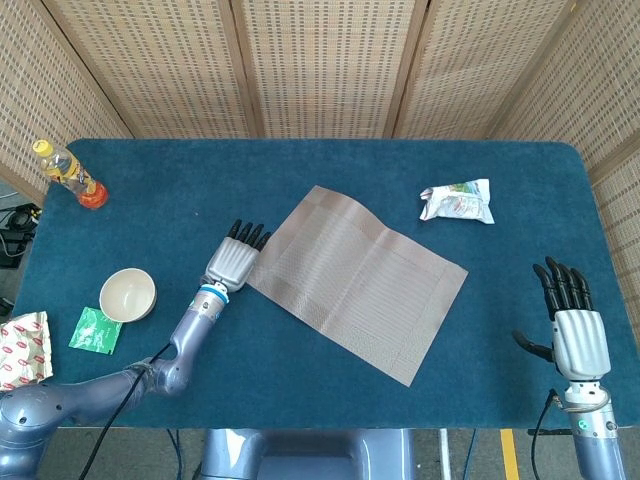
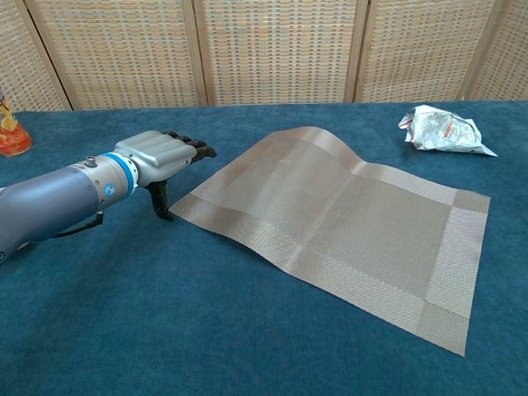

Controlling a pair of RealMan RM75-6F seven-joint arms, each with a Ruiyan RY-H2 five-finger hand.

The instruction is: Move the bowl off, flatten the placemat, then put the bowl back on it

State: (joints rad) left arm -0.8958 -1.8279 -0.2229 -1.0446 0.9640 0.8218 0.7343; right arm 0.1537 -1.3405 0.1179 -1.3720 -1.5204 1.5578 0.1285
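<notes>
This looks like a staged test area in a lab or workshop rather than a home; a table (image 1: 330,170) covered in dark blue felt-like cloth stands before folding woven-cane screens (image 1: 320,60) that close off the background; cables (image 1: 15,225) lie on a bare floor at the left edge; yellow tape (image 1: 510,455) marks the floor below the table's near edge.

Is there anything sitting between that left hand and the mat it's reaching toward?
Nothing visible. The left hand is open and right at the near-left edge of the placemat, with only bare blue table around it. The bowl sits off behind its wrist.
</notes>
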